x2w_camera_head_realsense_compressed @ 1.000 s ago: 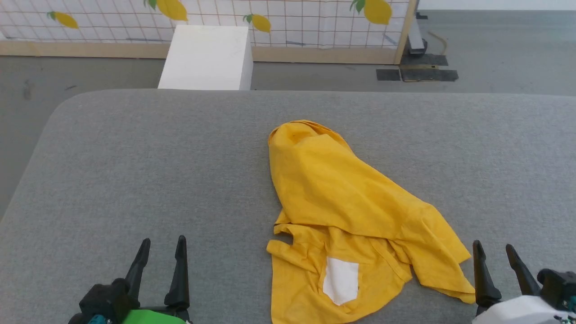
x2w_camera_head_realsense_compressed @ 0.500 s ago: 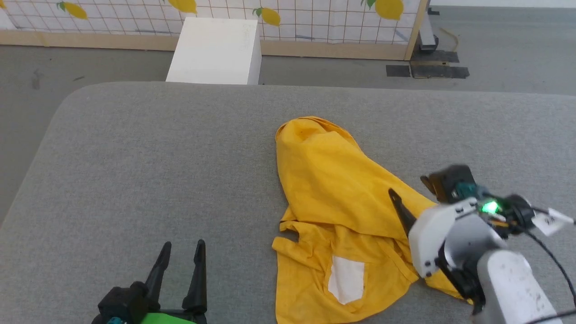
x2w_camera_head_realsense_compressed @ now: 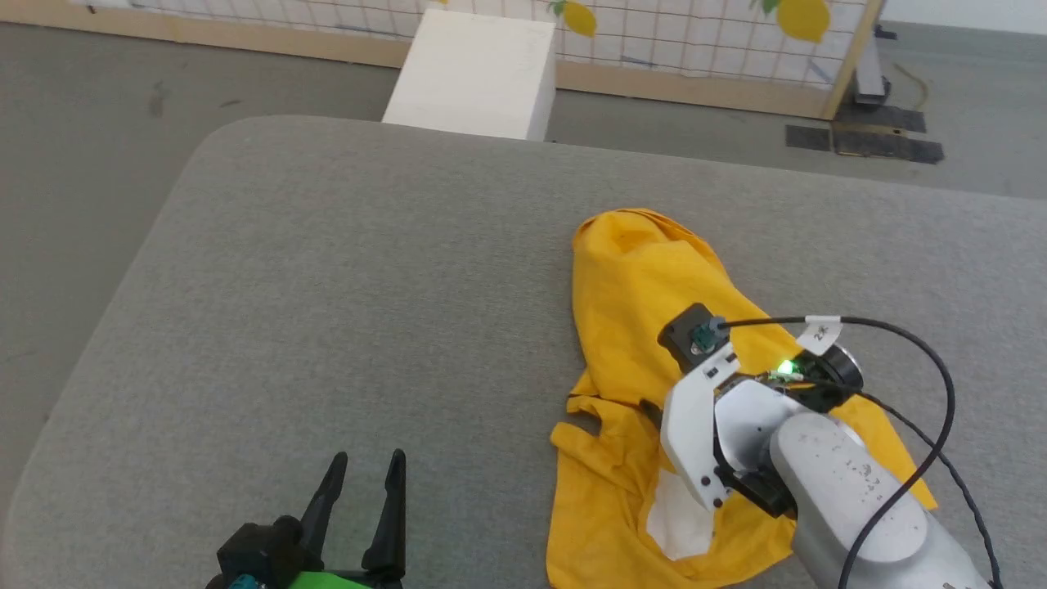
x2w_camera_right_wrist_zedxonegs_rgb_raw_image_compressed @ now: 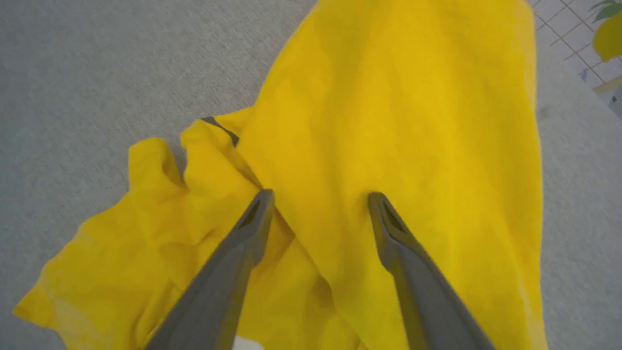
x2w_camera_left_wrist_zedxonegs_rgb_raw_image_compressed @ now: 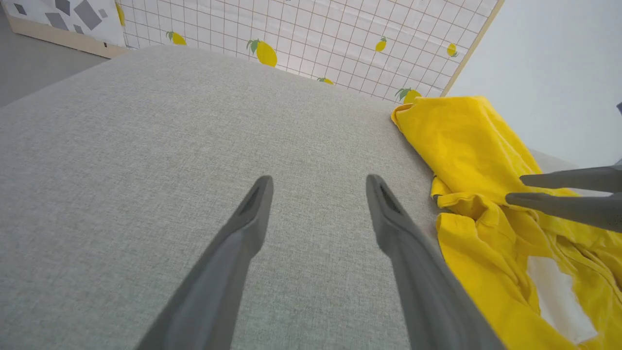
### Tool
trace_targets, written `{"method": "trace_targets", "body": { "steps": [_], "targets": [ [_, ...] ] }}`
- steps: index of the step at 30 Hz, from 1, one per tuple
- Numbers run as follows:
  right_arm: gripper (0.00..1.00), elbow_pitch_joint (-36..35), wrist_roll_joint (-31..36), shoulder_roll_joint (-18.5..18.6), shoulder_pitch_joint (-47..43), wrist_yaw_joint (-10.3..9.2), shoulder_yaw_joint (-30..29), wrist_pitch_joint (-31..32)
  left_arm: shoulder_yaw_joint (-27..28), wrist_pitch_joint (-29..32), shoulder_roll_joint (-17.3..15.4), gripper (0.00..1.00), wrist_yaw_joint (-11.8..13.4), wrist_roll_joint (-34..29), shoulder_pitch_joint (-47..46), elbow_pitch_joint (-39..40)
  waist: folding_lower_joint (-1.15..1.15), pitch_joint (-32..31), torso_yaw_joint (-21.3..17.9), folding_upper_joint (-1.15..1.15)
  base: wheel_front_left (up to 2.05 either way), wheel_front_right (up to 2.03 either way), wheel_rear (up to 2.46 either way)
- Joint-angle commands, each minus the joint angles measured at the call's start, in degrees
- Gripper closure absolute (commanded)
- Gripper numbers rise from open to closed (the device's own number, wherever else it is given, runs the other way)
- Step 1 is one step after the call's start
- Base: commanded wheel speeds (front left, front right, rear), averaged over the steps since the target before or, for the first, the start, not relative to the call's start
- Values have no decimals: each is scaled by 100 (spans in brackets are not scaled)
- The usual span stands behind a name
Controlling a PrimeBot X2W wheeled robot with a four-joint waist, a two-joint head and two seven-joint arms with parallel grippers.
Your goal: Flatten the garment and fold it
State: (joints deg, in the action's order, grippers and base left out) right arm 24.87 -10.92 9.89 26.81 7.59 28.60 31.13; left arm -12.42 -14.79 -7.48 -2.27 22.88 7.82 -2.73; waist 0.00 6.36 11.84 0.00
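Note:
The mustard-yellow garment (x2w_camera_head_realsense_compressed: pixel 638 286) lies crumpled on the grey padded table (x2w_camera_head_realsense_compressed: pixel 327 286), right of centre. One white pocket patch (x2w_camera_head_realsense_compressed: pixel 679 515) shows near its front edge. My right gripper (x2w_camera_right_wrist_zedxonegs_rgb_raw_image_compressed: pixel 318 197) is open and hovers low over the garment, its fingers spanning a fold with nothing held. A short dark loop (x2w_camera_right_wrist_zedxonegs_rgb_raw_image_compressed: pixel 218 126) sits at the edge just ahead of it. In the head view the pale right wrist (x2w_camera_head_realsense_compressed: pixel 736 417) covers the garment's middle. My left gripper (x2w_camera_head_realsense_compressed: pixel 364 470) is open over bare table, left of the garment (x2w_camera_left_wrist_zedxonegs_rgb_raw_image_compressed: pixel 466 141).
A white box (x2w_camera_head_realsense_compressed: pixel 478 74) stands on the floor beyond the table's far edge. Behind it runs a lemon-print grid screen (x2w_camera_head_realsense_compressed: pixel 695 41) in a wooden frame. Dark mats (x2w_camera_head_realsense_compressed: pixel 867 143) lie on the floor at the far right. The table's rounded left corner (x2w_camera_head_realsense_compressed: pixel 213 139) drops to the floor.
The right arm has swung from the lower right corner in over the garment, fingers now pointing down at it. The head camera has shifted. The left gripper has sunk a little.

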Motion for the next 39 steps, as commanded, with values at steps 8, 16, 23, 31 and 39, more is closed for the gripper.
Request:
{"method": "trace_targets", "body": {
  "steps": [8,16,23,31,39],
  "targets": [
    [100,1286,113,-132,320,-10,-8,-461,119,-20,112,0,-119,-93,-112,-145,0,-53,405,0,0,0,0],
    [100,1198,-424,-324,860,-10,-577,-775,283,-20,183,0,-142,-147,-38,-142,0,-108,43,0,0,0,0],
    [100,982,-591,121,1014,-10,-2343,-562,300,-20,227,0,-175,-200,-2,-139,0,-153,-231,0,0,0,0],
    [0,735,246,293,-2,-10,-3884,-393,303,-20,251,0,-248,-185,-20,-168,0,-29,-353,0,0,0,0],
    [0,-417,269,-222,-294,-10,-3994,-351,332,-20,222,0,-288,-184,-82,-189,0,10,-376,0,0,0,0]
  ]
}}
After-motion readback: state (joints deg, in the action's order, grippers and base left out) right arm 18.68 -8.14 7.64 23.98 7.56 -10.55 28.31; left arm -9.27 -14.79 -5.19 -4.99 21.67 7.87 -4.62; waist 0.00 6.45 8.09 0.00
